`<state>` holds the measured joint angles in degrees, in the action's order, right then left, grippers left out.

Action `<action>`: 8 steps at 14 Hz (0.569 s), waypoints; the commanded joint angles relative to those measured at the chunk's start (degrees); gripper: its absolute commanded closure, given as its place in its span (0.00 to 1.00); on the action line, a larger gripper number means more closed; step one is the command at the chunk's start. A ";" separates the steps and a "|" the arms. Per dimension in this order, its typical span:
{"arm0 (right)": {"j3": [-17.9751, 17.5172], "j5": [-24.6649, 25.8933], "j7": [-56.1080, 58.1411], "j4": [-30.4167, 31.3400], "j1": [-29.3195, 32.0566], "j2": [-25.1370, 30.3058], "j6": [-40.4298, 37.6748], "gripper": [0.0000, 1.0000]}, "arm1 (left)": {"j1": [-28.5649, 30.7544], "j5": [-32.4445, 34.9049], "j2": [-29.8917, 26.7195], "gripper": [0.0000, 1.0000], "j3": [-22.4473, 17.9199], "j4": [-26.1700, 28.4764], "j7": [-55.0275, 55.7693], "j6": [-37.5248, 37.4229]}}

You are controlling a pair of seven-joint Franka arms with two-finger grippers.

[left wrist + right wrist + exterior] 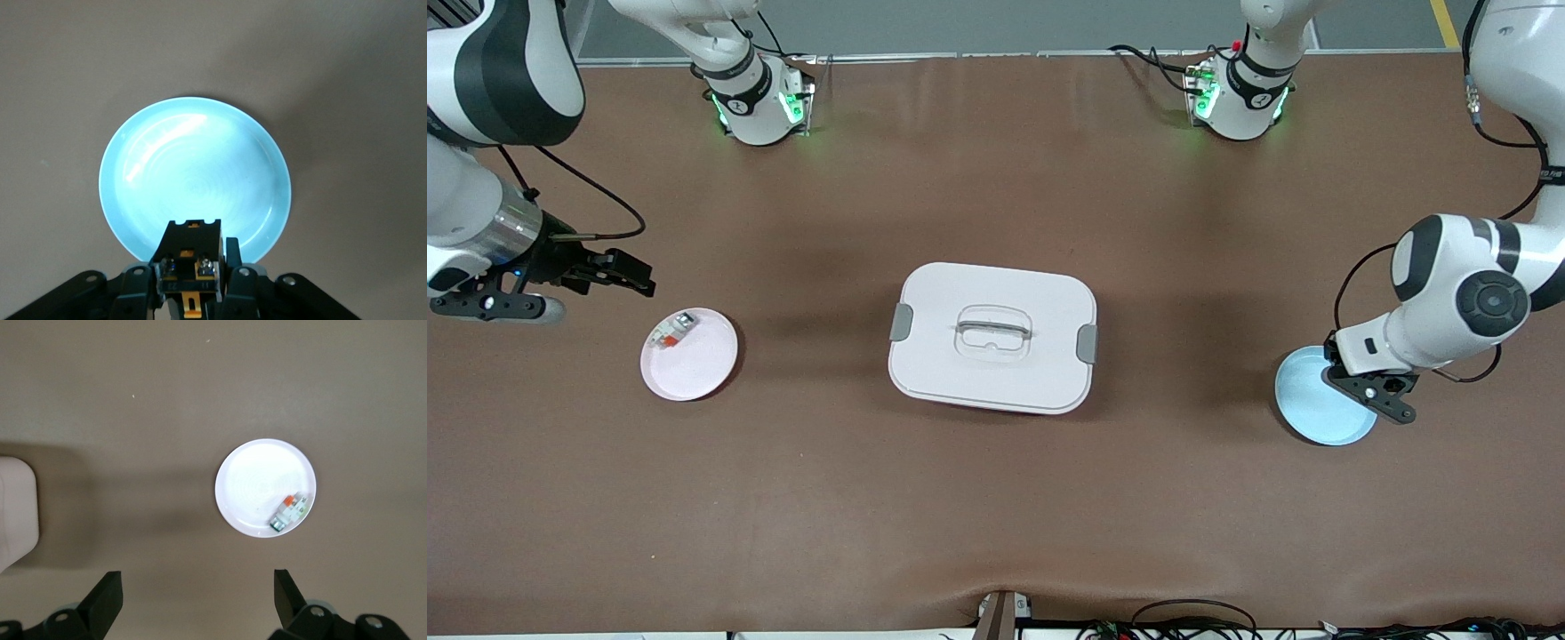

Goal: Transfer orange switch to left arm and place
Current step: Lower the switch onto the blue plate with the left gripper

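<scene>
My left gripper (1385, 391) hangs over the light blue plate (1307, 400) at the left arm's end of the table. In the left wrist view it (193, 267) is shut on the orange switch (190, 241), a small black block with orange markings, held above the plate (193, 167). My right gripper (624, 274) is open and empty over bare table beside the pink plate (698, 364); in the right wrist view (197, 587) its fingers stand wide apart. The white box (992, 338) sits shut in the middle of the table between the two plates.
A small white-and-orange component (672, 331) lies on the pink plate near its rim; it also shows in the right wrist view (289, 510) on the plate (257, 483). A corner of the box (13, 513) shows there too. Cables run along the table's front edge.
</scene>
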<state>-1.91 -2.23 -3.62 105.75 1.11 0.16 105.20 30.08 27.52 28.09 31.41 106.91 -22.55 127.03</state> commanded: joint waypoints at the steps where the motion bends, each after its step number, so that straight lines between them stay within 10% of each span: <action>1: -1.08 1.00 1.42 4.55 1.44 5.20 1.58 0.00 | -0.20 5.07 3.19 1.00 0.58 -1.18 -3.10 1.89; 8: -1.08 1.44 0.72 -0.80 1.44 7.75 -5.35 0.00 | 0.06 8.95 7.59 1.00 0.32 -1.00 -27.52 8.58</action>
<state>-2.05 -1.92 -2.81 107.07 1.45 7.36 102.52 29.70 35.03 34.73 31.45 106.79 -43.96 134.70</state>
